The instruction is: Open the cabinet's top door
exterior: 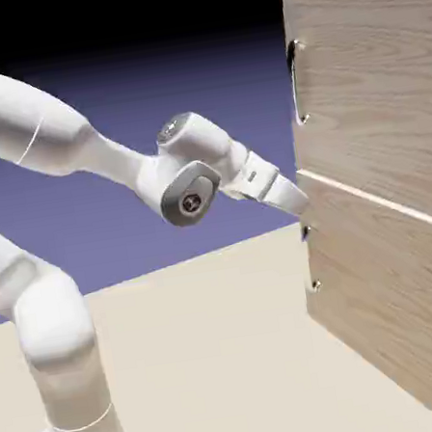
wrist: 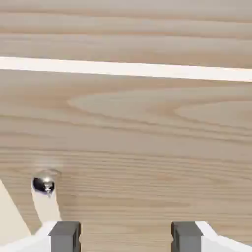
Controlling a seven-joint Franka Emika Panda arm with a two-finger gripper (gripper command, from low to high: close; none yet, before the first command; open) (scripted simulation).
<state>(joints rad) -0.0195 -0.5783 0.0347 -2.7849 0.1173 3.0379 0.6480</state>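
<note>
The cabinet [exterior: 388, 233] is a tall light-wood box at the exterior view's right. Its top door [exterior: 374, 70] carries a curved silver handle [exterior: 297, 81] near its left edge. My gripper [exterior: 301, 202] points at the cabinet front just below the pale seam [exterior: 374, 201] between the two doors, well below that handle. In the hand view, wood grain fills the picture and the seam [wrist: 126, 69] runs across it. The gripper [wrist: 125, 238] is open, its grey fingertips [wrist: 64, 236] are apart, and only wood shows between them.
The lower door [exterior: 390, 311] has two small dark handle mounts [exterior: 307, 236] at its left edge. A shiny metal knob [wrist: 44, 184] shows at the hand view's lower left. The beige table [exterior: 221, 356] stretches between the robot's base and the cabinet.
</note>
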